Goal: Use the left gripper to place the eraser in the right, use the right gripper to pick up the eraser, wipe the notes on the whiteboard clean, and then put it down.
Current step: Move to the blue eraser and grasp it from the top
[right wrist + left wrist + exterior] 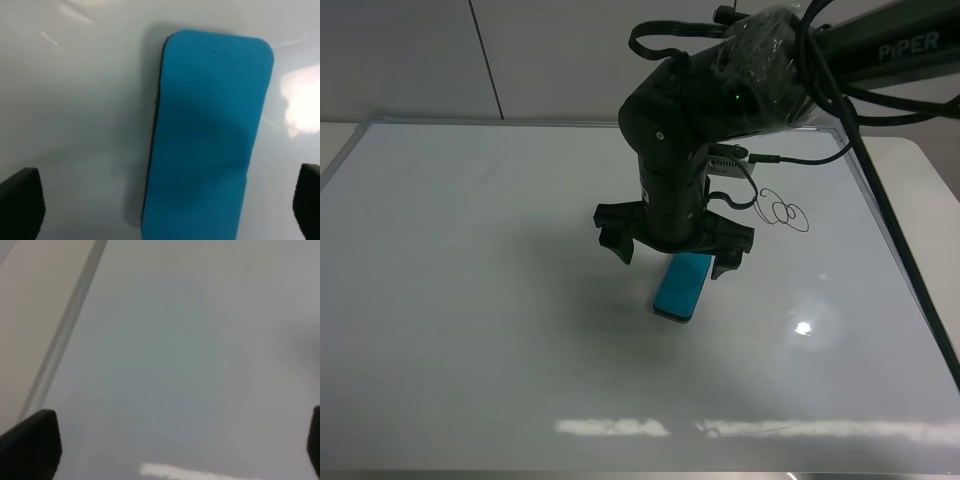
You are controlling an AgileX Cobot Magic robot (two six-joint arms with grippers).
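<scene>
The teal-blue eraser [682, 287] lies flat on the whiteboard [470, 280], a little right of the middle. My right gripper [674, 254] hangs just above its far end, open, with one finger on each side and nothing held. The right wrist view shows the eraser [210, 135] between the spread black fingertips [20, 202], not touched by them. The notes [783, 210], a few black marker loops, sit on the board to the right of the gripper. My left gripper [173, 442] is open over bare whiteboard [175, 340] near its metal frame [65, 335]; it is outside the exterior view.
The right arm's black cable [900, 250] runs down along the board's right edge. Beige table [930, 170] shows beyond the frame on the right and at the far left corner. A bright light glare [803, 327] sits on the board near the eraser.
</scene>
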